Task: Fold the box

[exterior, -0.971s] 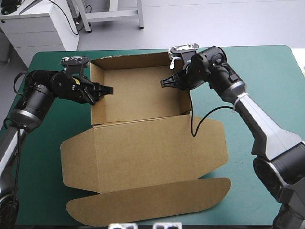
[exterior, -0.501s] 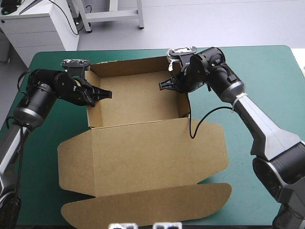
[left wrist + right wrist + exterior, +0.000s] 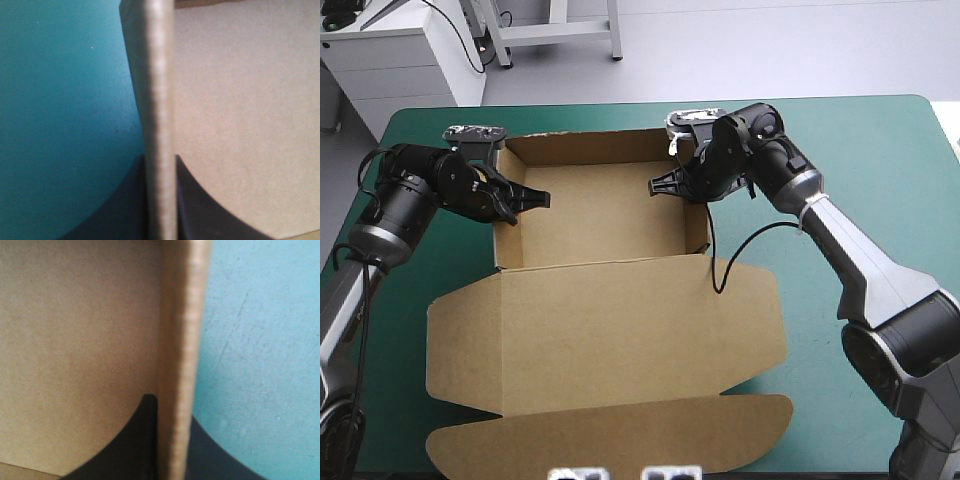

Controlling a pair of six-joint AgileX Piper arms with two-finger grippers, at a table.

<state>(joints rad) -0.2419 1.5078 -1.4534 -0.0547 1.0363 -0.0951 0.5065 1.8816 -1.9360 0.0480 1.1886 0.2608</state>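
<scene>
The brown box (image 3: 600, 215) stands as an open tray at the table's far middle, its walls raised. Its lid (image 3: 610, 335) lies flat toward the near edge, with a rounded flap at the front. My left gripper (image 3: 525, 198) is shut on the box's left wall (image 3: 157, 115), one black finger (image 3: 125, 205) outside and one inside. My right gripper (image 3: 670, 182) is shut on the box's right wall (image 3: 177, 365), its inner finger (image 3: 135, 440) over the tray floor. Both wrist views show the wall's edge running straight between the fingers.
Bare teal-green cover (image 3: 860, 170) lies to the right of the box and in a narrower strip at the left (image 3: 390, 330). The lid's front flap (image 3: 610, 445) reaches almost to the near edge of the table.
Both grippers have moved left with the box held between them. The whole box, tray and lid, has slid left and slightly toward the near edge.
</scene>
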